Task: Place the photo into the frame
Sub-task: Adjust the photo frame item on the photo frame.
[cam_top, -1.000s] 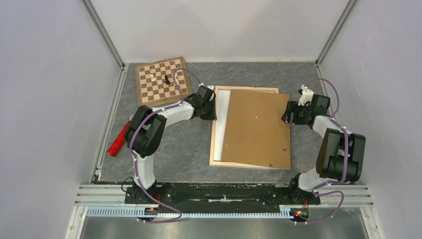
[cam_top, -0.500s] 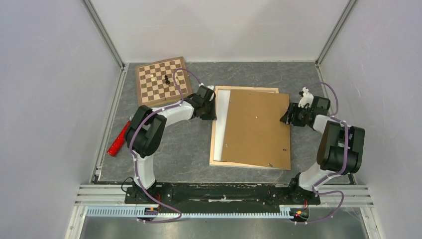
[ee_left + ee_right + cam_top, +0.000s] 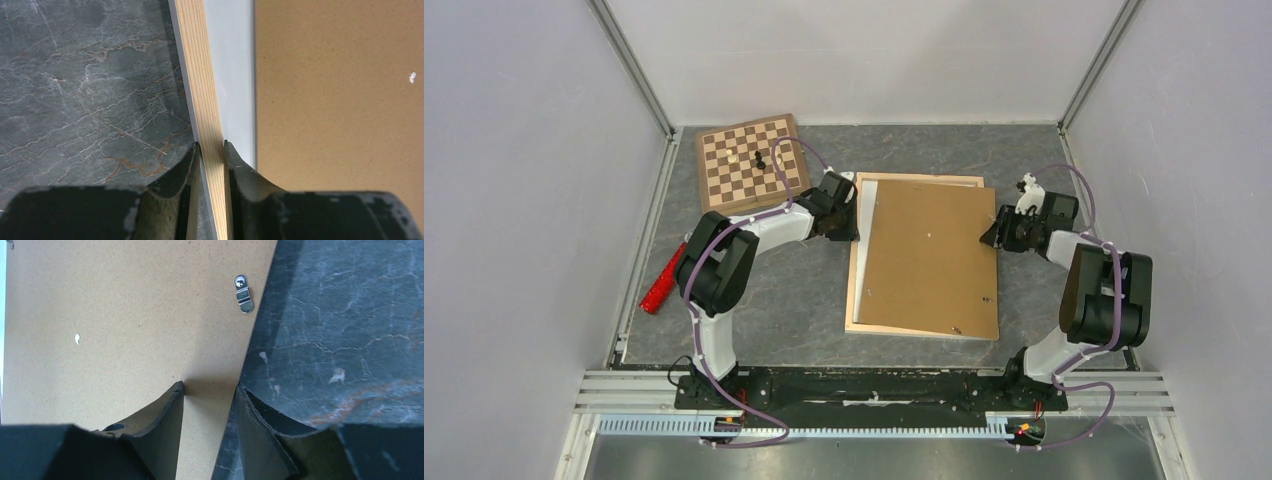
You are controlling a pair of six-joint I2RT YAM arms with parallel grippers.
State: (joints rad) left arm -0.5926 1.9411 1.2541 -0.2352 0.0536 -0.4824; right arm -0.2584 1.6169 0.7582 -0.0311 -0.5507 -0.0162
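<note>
Two flat layers lie inside the frame (image 3: 851,290), which rests on the table at the middle of my overhead view. Lowest is the photo (image 3: 867,210), plain white back up, showing only as a strip along the frame's left bar. Over it sits the brown backing board (image 3: 929,255), skewed, with its right edge past the frame's right side. A small metal clip (image 3: 243,294) is fixed near that edge.

My left gripper (image 3: 211,145) is clamped on the frame's left bar, one finger on each side of the wood. My right gripper (image 3: 209,385) is at the board's right edge with its jaws apart. One finger is over the board, the other over the table, and they pinch nothing that I can see.

Beyond the frame's far-left corner a chessboard (image 3: 752,163) carries a few small pieces (image 3: 758,158). Well left of the frame lies a red object (image 3: 662,280) I cannot identify. The table (image 3: 764,290) is dark and marbled, with pale plain walls on three sides.
</note>
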